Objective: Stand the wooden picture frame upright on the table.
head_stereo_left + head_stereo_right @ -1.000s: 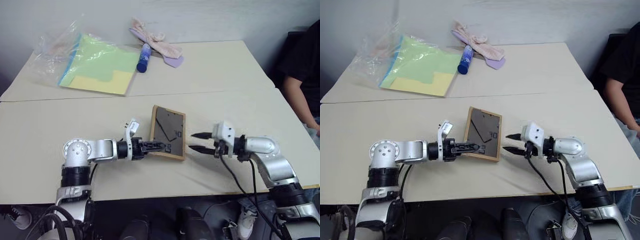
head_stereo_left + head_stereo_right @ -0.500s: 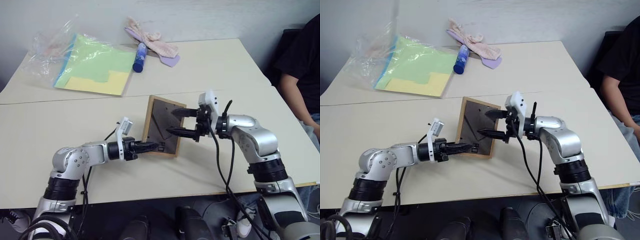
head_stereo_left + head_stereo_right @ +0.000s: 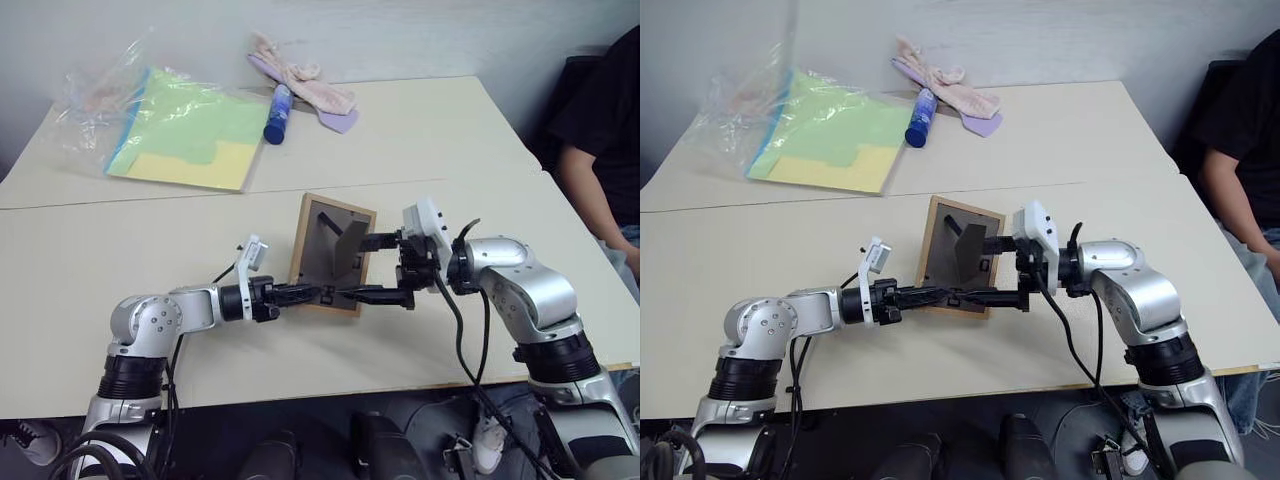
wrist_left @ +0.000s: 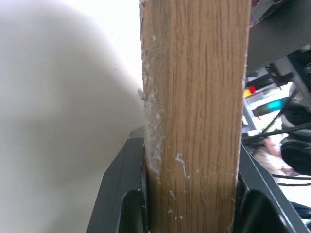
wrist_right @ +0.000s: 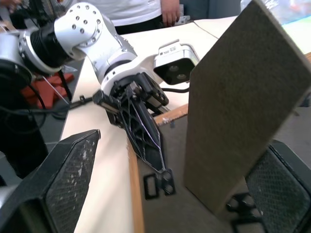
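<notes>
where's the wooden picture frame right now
In the left eye view the wooden picture frame is mid-table, just nearer than the table's seam, tilted up between the left gripper, shut on its edge, and the open right gripper.

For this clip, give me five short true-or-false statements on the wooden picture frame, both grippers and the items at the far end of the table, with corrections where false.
1. The left gripper is shut on the lower edge of the small light-wood picture frame. True.
2. The right gripper is shut. False: its fingers are spread wide at the frame's back.
3. The frame's grey fold-out stand lies flat against the dark backing board. False: it is swung out from the board.
4. A blue bottle lies beside a pink cloth on the far section of the pale beige table. True.
5. The green-yellow paper in the clear plastic bag lies under the frame. False: it lies apart, far left on the table.
</notes>
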Controlling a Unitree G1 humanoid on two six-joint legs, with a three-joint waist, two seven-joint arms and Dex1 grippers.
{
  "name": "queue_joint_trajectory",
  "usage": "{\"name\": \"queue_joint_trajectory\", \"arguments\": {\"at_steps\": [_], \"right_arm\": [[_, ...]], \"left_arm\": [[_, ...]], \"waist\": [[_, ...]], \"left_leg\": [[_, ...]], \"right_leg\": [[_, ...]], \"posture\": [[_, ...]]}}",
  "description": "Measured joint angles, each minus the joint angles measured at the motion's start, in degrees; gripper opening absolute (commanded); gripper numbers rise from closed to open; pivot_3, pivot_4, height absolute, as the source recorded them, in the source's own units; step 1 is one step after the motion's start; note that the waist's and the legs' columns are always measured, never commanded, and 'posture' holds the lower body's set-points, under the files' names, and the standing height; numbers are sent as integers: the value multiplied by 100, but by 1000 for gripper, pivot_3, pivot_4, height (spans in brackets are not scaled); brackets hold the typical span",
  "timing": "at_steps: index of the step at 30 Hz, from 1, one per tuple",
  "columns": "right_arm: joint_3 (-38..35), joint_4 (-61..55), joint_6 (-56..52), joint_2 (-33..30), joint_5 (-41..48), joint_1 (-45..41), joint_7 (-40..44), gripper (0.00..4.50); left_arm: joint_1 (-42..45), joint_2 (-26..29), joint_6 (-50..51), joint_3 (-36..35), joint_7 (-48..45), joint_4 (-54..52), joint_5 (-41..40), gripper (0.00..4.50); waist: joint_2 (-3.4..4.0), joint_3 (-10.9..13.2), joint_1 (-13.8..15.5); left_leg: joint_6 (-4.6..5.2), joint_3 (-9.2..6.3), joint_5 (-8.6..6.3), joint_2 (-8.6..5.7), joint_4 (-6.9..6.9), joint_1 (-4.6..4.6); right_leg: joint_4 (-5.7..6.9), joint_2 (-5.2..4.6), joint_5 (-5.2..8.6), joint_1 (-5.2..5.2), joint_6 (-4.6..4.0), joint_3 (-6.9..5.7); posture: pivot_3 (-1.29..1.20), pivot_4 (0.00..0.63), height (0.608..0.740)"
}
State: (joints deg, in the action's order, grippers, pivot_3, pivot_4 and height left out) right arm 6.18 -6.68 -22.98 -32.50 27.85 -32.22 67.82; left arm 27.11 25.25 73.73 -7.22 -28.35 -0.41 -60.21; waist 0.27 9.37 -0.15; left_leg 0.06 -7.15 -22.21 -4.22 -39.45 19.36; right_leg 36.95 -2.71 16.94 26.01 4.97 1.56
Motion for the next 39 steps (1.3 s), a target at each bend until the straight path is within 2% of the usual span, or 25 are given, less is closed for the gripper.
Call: {"name": "queue_joint_trajectory", "arguments": {"at_steps": [3,5,8,11,15,18,23,26,32,33,36,39], "right_arm": [[-307,169,670,-31,-162,131,-42,4444],[-658,377,1148,-47,-186,156,-62,4444],[-1003,608,2000,-219,-335,151,31,4444],[-839,1326,4217,-382,-1249,118,326,4444],[-362,2453,6649,-141,-2612,-193,-185,4444],[-185,3044,7584,2,-3298,-467,-793,4444],[52,3657,8403,211,-4098,-804,-1751,4444],[231,3929,8594,286,-4457,-814,-2213,3858],[266,4291,8999,339,-5123,-913,-3326,1842],[284,4290,9075,303,-5255,-949,-3436,1680],[334,4312,9159,276,-5418,-990,-3685,1677],[402,4370,9169,162,-5430,-996,-3827,1667]], "left_arm": [[440,-23,882,-776,483,676,-922,1286],[718,318,1483,-979,620,1060,-1563,1286],[790,794,1816,-722,839,1523,-2420,1286],[804,1139,1872,-148,1230,2140,-3075,1286],[898,1173,1873,292,1638,2503,-3762,1286],[998,1246,1819,573,1904,2589,-4274,1286],[1020,1370,1572,989,2192,2590,-4981,1286],[1027,1365,1529,1043,2195,2604,-5014,1286],[1073,1352,1505,1042,2131,2610,-5027,1286],[1049,1364,1511,1042,2100,2614,-5049,1286],[714,1325,1248,820,2208,2161,-5068,1286],[-73,1024,267,409,2892,839,-5211,2244]], "waist": [[-6,4,3],[-8,5,-6],[-8,5,-11],[-8,5,-18],[-9,5,-49],[-9,5,-120],[-9,5,-251],[-9,5,-297],[-9,4,-385],[-9,4,-399],[-9,4,-467],[-17,3,-491]], "left_leg": [[0,0,0,0,-4,3],[0,1,0,-4,-1,2],[0,0,0,-6,4,-4],[0,1,0,-9,1,-10],[-1,1,0,-26,-18,-8],[-1,-3,0,-35,-19,-8],[-1,-19,0,-71,-15,-24],[0,-21,0,-103,-14,-20],[0,-20,0,-113,-17,-22],[0,-20,0,-113,-17,-22],[0,-18,0,-115,-20,-24],[1,-7,-1,-118,-34,-25]], "right_leg": [[3,1,0,4,0,0],[4,1,0,5,0,6],[2,1,0,7,0,11],[7,5,0,6,0,13],[39,5,0,47,0,20],[50,3,1,62,-2,15],[82,9,1,100,-2,14],[104,-3,1,139,-2,25],[117,1,1,157,-2,37],[117,1,1,158,-2,37],[147,2,1,162,-2,35],[157,-2,1,171,-3,34]], "posture": [[0,150,740],[0,150,740],[0,150,740],[0,150,740],[0,150,740],[0,150,740],[0,150,740],[0,150,740],[0,150,740],[0,150,740],[0,150,740],[0,150,740]]}}
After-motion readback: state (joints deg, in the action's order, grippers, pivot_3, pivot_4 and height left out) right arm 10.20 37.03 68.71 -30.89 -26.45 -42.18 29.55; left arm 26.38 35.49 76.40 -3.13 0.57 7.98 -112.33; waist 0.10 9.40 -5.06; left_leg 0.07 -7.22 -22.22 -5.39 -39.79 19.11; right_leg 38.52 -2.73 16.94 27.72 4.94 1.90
